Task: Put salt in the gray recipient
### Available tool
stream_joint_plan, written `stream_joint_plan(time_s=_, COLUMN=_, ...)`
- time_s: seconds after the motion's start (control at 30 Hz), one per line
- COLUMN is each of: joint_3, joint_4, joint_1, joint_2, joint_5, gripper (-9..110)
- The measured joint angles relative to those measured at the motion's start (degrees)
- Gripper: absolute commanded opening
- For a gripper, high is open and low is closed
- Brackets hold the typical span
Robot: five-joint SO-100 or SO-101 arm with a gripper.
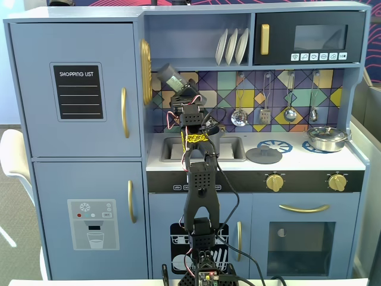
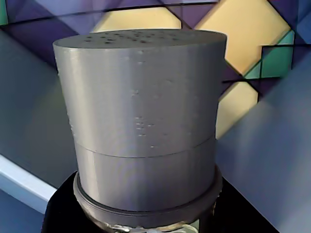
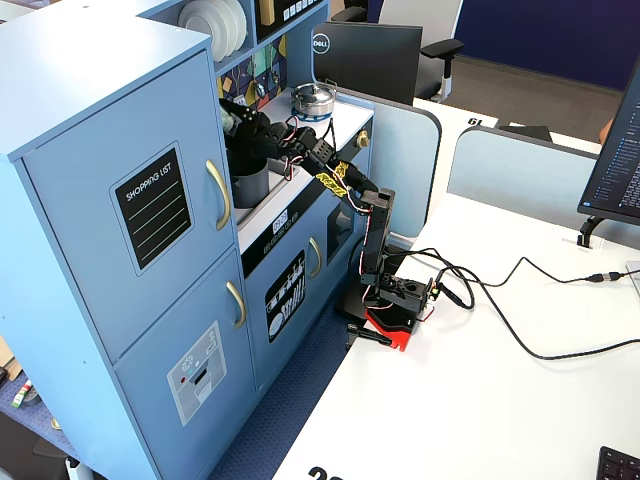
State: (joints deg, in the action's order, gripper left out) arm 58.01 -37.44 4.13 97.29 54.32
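Above the toy kitchen's sink (image 1: pixel 178 145), we see our pincer (image 1: pixel 178 90) pinching the gray salt shaker (image 1: pixel 169 77), tilted toward the backsplash (image 1: pixel 297 89).

Sink (image 1: pixel 178 156) left of lid (image 1: pixel 264 155); pot (image 1: pixel 327 138) rightmost.

Matt grey plastic shaker (image 2: pixel 141 126) with fine ridged layers, shiny metal pot (image 1: pixel 326 138), glossy white plates (image 1: pixel 232 46), smooth painted blue cabinet (image 1: pixel 77 196).
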Motion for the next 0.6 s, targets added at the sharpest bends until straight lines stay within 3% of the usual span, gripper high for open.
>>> stream_joint_plan(time_s=0.3, joint_3=11.0, joint_4=-1.8, joint_1=-5.0, joint_2=1.4, joint_5=2.1, gripper=0)
stream_joint_plan(time_s=0.6, joint_3=10.5, joint_4=-0.4, joint_1=-2.8, joint_2=1.5, joint_5=0.5, gripper=0)
